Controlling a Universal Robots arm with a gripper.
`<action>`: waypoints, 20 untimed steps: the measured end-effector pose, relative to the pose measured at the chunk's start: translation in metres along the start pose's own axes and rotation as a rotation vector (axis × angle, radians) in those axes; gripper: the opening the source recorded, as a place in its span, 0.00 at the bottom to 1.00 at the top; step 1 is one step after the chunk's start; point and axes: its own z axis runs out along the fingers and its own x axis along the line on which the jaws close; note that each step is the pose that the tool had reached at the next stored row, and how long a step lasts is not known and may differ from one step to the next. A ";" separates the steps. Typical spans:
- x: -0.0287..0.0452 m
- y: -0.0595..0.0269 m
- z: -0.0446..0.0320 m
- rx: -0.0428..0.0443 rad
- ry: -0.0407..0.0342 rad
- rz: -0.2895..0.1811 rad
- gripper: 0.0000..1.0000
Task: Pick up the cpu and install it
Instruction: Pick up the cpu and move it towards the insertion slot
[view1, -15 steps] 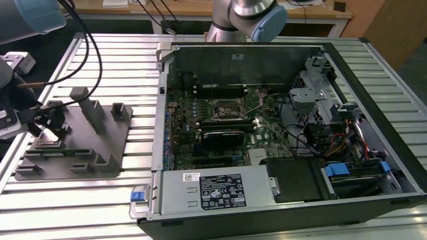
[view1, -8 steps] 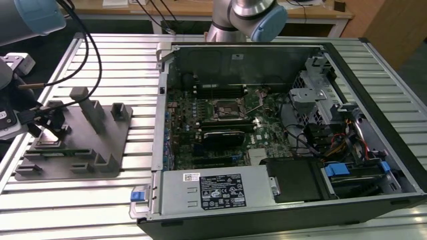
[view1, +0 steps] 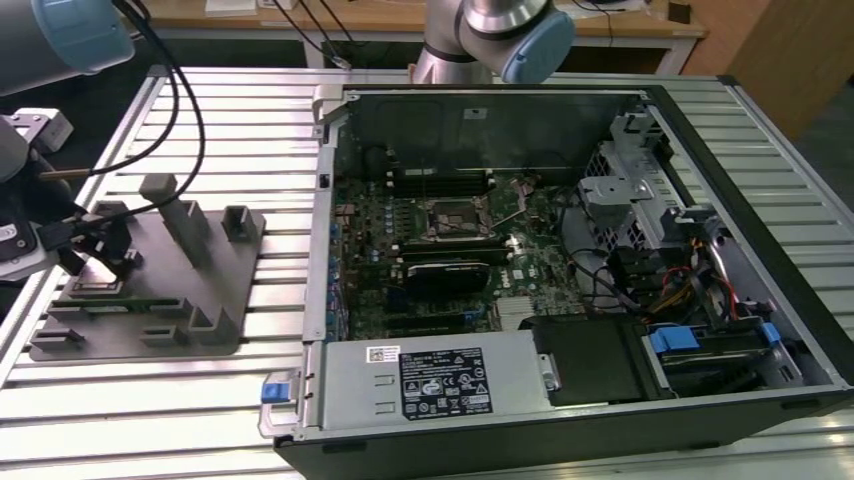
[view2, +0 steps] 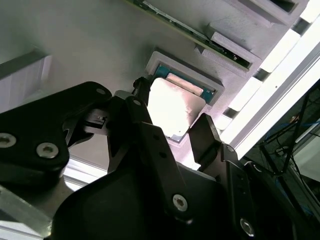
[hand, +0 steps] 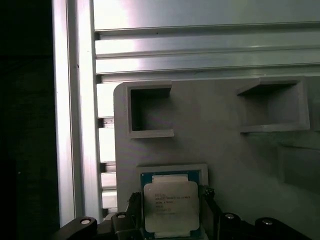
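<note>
The cpu (hand: 171, 206), a flat square chip with a shiny silver top and a green rim, lies in a square recess of the grey plastic tray (view1: 214, 290) at the exterior view's left. My gripper (view1: 100, 268) is down over that recess. In both wrist views its black fingers (view2: 142, 100) stand against two opposite edges of the cpu (view2: 172, 107), not yet shut on it. The chip sits level with its recess. The black-framed motherboard socket (view1: 454, 218) lies bare in the middle of the open computer case (view1: 694, 210), far from the gripper toward the exterior view's right.
Upright grey posts (view1: 187, 225) rise from the tray right beside the gripper. A memory stick (view1: 114, 303) stands on edge on the tray. Black cables (view1: 180, 110) hang from the arm. The case holds a power supply (view1: 427, 380), drive cages and wiring. The table (view1: 254, 130) is slatted metal.
</note>
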 end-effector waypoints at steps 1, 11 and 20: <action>0.0000 0.0002 0.0004 0.0001 0.0001 0.000 0.59; 0.0003 0.0008 0.0046 0.0002 0.0003 0.000 0.59; 0.0003 0.0008 0.0048 0.0001 0.0001 0.000 0.55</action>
